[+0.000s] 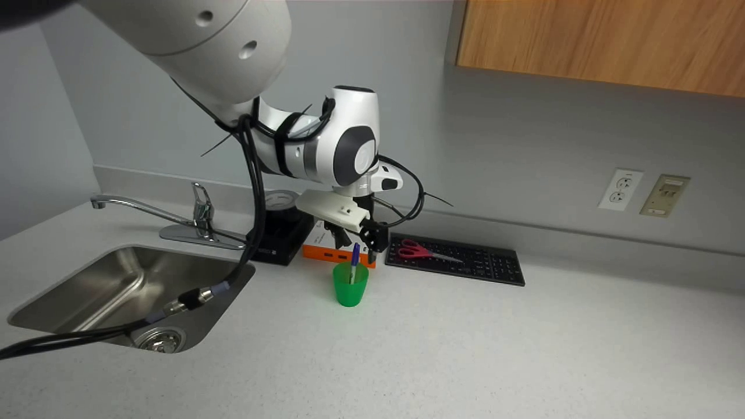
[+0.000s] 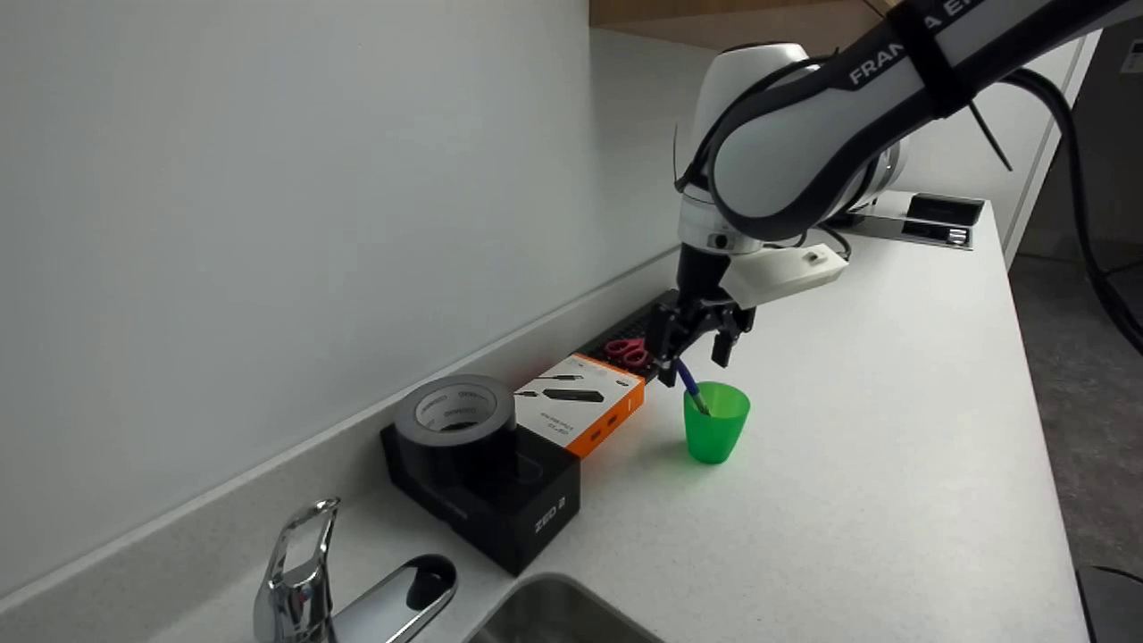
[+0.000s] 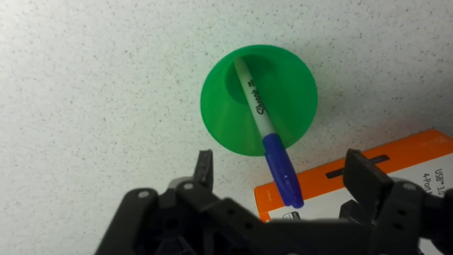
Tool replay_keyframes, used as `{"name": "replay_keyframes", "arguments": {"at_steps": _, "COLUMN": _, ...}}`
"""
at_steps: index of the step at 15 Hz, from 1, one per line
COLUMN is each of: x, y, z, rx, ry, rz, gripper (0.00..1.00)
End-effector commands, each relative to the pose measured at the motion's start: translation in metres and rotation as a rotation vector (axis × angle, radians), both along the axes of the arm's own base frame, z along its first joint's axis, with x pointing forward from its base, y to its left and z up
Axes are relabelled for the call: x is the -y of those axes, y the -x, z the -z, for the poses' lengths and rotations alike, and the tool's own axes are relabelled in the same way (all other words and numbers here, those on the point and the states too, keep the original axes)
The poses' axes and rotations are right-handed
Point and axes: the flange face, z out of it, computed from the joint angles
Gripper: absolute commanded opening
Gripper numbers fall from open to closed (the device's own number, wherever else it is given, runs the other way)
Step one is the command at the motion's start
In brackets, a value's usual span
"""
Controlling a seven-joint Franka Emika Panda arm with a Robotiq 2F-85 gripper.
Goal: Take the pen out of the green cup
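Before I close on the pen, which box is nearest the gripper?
The orange-and-white box, which the gripper partly hides in the wrist view. The black ZED 2 box, carrying the tape roll, sits farther off.

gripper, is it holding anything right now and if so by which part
Nothing is held: the gripper is open, with a visible gap on each side of the pen in the wrist view. The pen leans in the green cup.

I can't read the tiny print on the slim blue-capped white pen [image 1: 354,262] in an exterior view; my wrist view crops the orange-and-white cardboard box [image 3: 407,156] at right and the blurred black gripper [image 3: 279,153] below
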Motion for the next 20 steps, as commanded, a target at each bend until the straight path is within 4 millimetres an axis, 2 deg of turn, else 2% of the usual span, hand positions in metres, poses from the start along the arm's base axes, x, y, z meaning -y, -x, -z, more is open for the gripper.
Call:
{"name": "replay_keyframes", "arguments": {"at_steps": 1, "x": -0.007, "y": -0.011, "z": -0.002, "rx": 0.019, "ry": 0.038, "rz": 0.005, "gripper": 0.64}}
{"name": "replay_keyframes", "arguments": {"at_steps": 9, "x": -0.013, "y": -0.019, "z": -0.001, "rx": 0.059, "ry": 0.047, "rz": -0.007, "gripper": 0.02}}
{"name": "replay_keyframes", "arguments": {"at_steps": 11, "x": -0.012, "y": -0.017, "z": -0.004, "rx": 0.055, "ry": 0.051, "rz": -0.005, "gripper": 0.0}}
{"name": "replay_keyframes", "arguments": {"at_steps": 12, "x": -0.011, "y": -0.015, "z": -0.007, "rx": 0.053, "ry": 0.051, "rz": -0.006, "gripper": 0.04}}
{"name": "replay_keyframes", "arguments": {"at_steps": 14, "x": -0.01, "y": -0.008, "z": -0.02, "rx": 0.061, "ry": 0.051, "rz": -0.013, "gripper": 0.04}}
{"name": "replay_keyframes", "arguments": {"at_steps": 17, "x": -0.01, "y": 0.006, "z": -0.054, "rx": 0.109, "ry": 0.041, "rz": -0.027, "gripper": 0.04}}
{"name": "replay_keyframes", "arguments": {"at_steps": 20, "x": -0.016, "y": 0.024, "z": -0.102, "rx": 0.182, "ry": 0.033, "rz": -0.063, "gripper": 0.04}}
